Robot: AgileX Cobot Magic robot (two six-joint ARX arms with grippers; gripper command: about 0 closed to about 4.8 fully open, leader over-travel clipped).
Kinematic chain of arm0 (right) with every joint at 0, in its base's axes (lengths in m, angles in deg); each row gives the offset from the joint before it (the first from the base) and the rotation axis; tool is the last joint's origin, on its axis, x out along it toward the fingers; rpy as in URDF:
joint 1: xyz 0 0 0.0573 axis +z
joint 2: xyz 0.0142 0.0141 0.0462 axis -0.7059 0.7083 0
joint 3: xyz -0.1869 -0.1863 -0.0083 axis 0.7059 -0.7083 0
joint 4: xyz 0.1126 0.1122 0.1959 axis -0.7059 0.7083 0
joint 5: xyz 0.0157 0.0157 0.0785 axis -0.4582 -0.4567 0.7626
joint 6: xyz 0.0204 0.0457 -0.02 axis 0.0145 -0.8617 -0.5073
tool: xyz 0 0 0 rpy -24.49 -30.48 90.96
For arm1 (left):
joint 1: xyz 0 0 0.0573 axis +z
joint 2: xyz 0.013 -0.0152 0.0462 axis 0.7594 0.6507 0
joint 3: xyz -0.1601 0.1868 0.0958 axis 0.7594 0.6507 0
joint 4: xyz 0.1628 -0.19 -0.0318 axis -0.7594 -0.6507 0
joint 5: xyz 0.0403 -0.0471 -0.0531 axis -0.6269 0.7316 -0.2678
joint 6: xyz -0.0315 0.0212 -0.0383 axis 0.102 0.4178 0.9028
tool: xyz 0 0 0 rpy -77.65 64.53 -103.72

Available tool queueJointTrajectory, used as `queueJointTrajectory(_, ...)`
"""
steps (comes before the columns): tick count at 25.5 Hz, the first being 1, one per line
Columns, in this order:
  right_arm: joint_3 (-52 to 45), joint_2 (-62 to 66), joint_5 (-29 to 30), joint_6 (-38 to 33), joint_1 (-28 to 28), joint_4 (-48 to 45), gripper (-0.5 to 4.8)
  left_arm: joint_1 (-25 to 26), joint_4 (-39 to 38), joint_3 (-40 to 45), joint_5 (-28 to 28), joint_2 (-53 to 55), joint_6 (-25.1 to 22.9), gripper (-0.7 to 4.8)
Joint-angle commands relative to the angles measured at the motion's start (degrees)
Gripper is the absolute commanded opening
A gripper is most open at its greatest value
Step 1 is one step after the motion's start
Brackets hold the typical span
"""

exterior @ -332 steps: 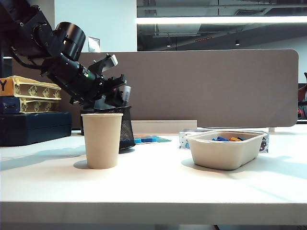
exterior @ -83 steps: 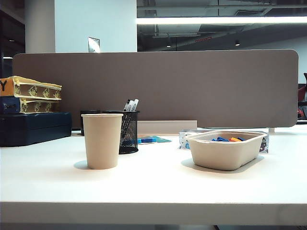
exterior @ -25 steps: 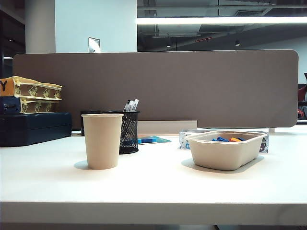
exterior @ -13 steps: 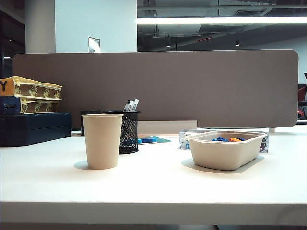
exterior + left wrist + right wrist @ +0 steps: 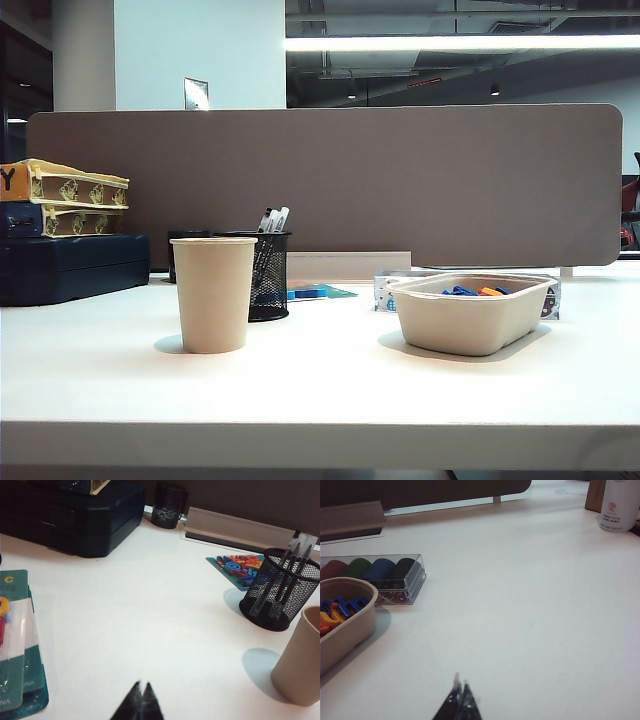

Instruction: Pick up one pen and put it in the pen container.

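Observation:
The pen container, a black wire-mesh cup, stands behind the tan paper cup in the exterior view; the left wrist view shows the container too. Pens with light ends stick up out of it, and the pens lean against its rim. My left gripper is shut and empty, low over bare white table, well away from the container. My right gripper is also shut and empty, over open table beside the beige tray. Neither arm appears in the exterior view.
A beige tray holds small blue and orange items. A clear box of coloured things lies by it. Dark boxes and a small dark cup stand at the back. Teal packets lie near the left gripper. A brown partition closes the back.
Thirteen seconds ago the left arm hung over the pen container; it has since left the exterior view. Over the last second nothing has visibly moved.

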Motion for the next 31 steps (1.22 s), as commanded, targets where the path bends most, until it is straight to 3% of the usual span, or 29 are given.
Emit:
queueJointTrajectory(1, 0.0, -0.2, -0.2, 0.0, 0.1, -0.6, -0.01, 0.2, -0.6, -0.1, 0.2, 0.0, 0.0, -0.05)
queueJointTrajectory(9, -0.3, -0.2, -0.2, 0.0, -0.8, -1.6, -0.01, 7.4, -0.6, -0.1, 0.2, 0.0, 0.0, -0.05)
queueJointTrajectory(18, -1.2, -0.2, -0.2, 0.0, -6.1, -4.3, -0.01, 9.9, -0.6, -0.1, 0.2, 0.0, 0.0, -0.05)
queueJointTrajectory(25, -1.2, -0.2, -0.2, 0.0, -8.6, -4.3, -0.01, 17.3, -0.6, -0.1, 0.2, 0.0, 0.0, -0.05)
queueJointTrajectory(31, -1.2, -0.2, -0.2, 0.0, -9.2, -4.3, -0.01, 17.6, -0.6, -0.1, 0.2, 0.0, 0.0, -0.05)
